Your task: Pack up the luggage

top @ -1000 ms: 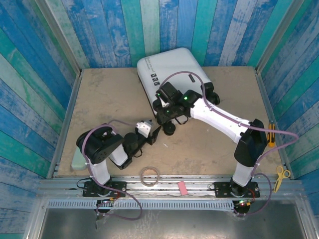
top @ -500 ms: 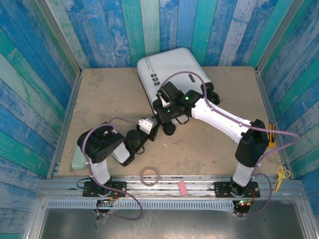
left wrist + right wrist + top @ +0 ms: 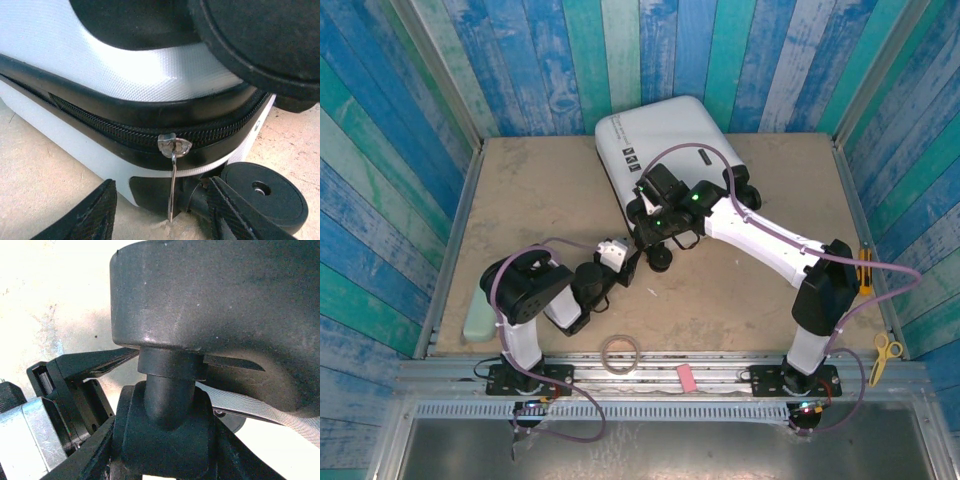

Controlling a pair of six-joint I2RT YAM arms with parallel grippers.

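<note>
— Blue and teal planks (image 3: 520, 60) are closing in the tan tabletop (image 3: 540, 190) on three sides. What is changing since a second ago?

— Mostly the left arm. Its left claw (image 3: 631, 264) is sitting closer to the suitcase (image 3: 670, 140) than it was, having crept toward the near left corner. The right arm and the suitcase are staying put.

— Where is the suitcase lying?

— It is lying flat and closed at the back middle of the table, wheels pointing toward the arms.

— How is the left claw standing?

— Its fingers (image 3: 95, 212) are standing spread, low over the table. The metal zipper pull (image 3: 172, 185) is hanging between them, touching neither. One wheel (image 3: 265, 192) is resting just to the right.

— And the right claw (image 3: 657, 238)?

— It is pinching another black wheel at that same corner, with a finger pressing on either side.

— Anything else lying about?

— A tape ring (image 3: 620, 350) and a small pink block (image 3: 686, 376) are lying along the near edge. A pale green bar (image 3: 480, 318) is lying at the left edge, and yellow scissors (image 3: 886, 352) are sitting off to the right.
</note>
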